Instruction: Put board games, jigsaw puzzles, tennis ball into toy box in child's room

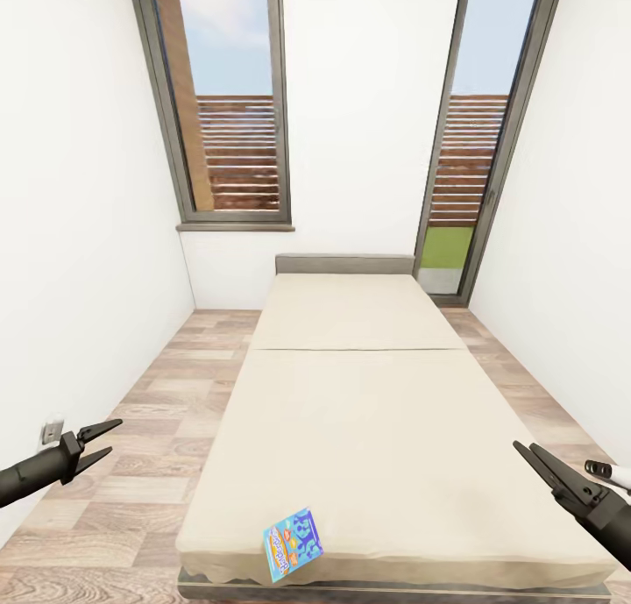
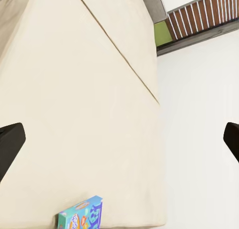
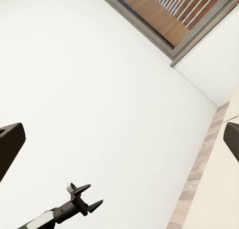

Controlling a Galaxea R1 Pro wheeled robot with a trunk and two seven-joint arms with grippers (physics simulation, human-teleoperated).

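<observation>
While both arms reach low beside the bed, the left tool and right tool hang parted and empty; the light blue board game lies near its foot edge

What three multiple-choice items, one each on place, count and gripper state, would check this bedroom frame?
1. Where does the light blue flat board game box lie?
A. at the near edge of the beige bed
B. on the wood-plank floor
C. against the grey headboard

2. How many game boxes show on the bed?
A. three
B. two
C. one

3. How do the fingers of the left gripper stand?
A. shut on the box
B. spread open, holding nothing
C. pressed flat on the mattress

Key:
1 A, the box sits by the bed's near edge in the head view, far from the headboard.
2 C, the rest of the mattress is bare.
3 B, its two dark fingers are apart over the floor, beside the bed.
</observation>
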